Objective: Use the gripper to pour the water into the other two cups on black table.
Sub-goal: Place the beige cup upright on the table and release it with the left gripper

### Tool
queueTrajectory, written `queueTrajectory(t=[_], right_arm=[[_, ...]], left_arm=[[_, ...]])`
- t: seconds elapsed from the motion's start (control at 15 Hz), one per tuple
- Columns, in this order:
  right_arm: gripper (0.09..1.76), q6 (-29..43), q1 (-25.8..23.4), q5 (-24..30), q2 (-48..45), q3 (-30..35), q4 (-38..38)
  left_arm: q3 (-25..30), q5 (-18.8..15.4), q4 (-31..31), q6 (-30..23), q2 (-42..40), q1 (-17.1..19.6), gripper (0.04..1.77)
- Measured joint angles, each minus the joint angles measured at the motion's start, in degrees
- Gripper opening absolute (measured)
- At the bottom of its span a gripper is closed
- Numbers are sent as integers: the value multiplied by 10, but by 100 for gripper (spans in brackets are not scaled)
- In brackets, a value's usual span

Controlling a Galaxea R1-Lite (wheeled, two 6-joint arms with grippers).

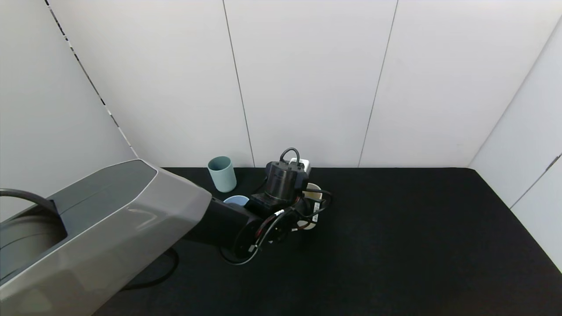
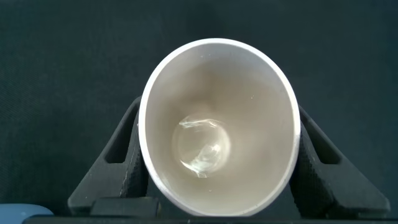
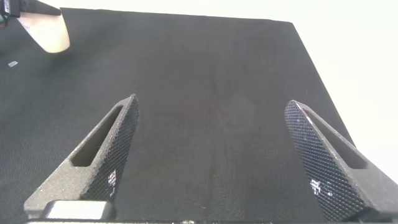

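Observation:
My left gripper [image 1: 309,206] is shut on the cream-beige cup [image 1: 313,191], with a finger on each side of it. In the left wrist view the cup [image 2: 217,93] stands upright between the fingers [image 2: 121,155], with a little water at its bottom [image 2: 202,149]. The light blue cup [image 1: 237,200] stands just left of the wrist, partly hidden by the arm; its rim shows in the left wrist view [image 2: 18,213]. The teal green cup [image 1: 221,174] stands behind it near the wall. My right gripper [image 3: 211,102] is open and empty above the black table [image 3: 211,62], out of the head view.
White wall panels close the table [image 1: 395,241] at the back and right. The grey left arm housing [image 1: 101,228] covers the table's near left. The cream cup also shows far off in the right wrist view [image 3: 50,34].

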Motion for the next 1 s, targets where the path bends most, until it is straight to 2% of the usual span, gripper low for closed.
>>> queueTrajectory(t=[1.0], right_arm=[[171, 0, 0, 0, 0, 0, 0]], left_arm=[[-11, 6, 0, 5, 28, 3, 126]])
